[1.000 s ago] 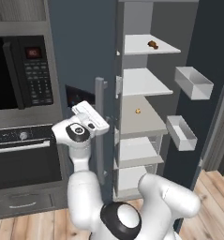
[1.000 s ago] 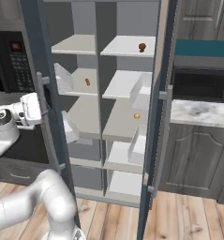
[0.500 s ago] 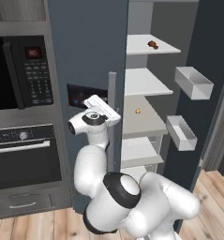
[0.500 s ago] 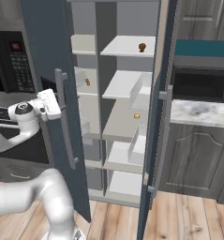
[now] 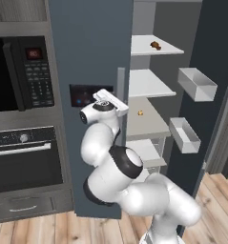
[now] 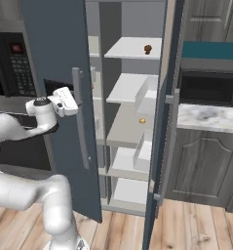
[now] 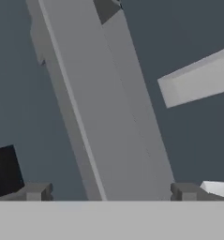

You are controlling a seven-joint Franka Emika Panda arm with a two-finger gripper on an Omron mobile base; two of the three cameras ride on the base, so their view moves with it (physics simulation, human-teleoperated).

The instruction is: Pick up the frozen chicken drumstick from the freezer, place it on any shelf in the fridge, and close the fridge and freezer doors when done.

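Observation:
The frozen chicken drumstick (image 5: 155, 45) (image 6: 147, 49), a small dark reddish-brown lump, lies on the top shelf (image 5: 145, 46) (image 6: 127, 49) of the fridge. The freezer door (image 5: 91, 57) (image 6: 54, 44), with its black panel (image 5: 84, 94), stands partly swung in and hides most of the freezer. My gripper (image 5: 119, 106) (image 6: 77, 101) (image 7: 111, 192) is open at that door's grey bar handle (image 6: 81, 117) (image 7: 108, 103), which runs between the fingertips (image 7: 36, 190). The fridge door (image 5: 215, 47) (image 6: 161, 122) stands wide open on the right.
A tiny yellow-orange ball (image 5: 140, 113) (image 6: 142, 120) sits on a lower fridge shelf. Two clear bins (image 5: 196, 83) (image 5: 184, 135) hang on the fridge door. A microwave (image 5: 20, 71) and oven (image 5: 25, 152) stand to the left, a counter (image 6: 210, 114) to the right.
The freezer door has swung toward shut, covering the freezer shelves, and my hand has travelled right with it along the handle. The gripper stayed open. The drumstick has not moved.

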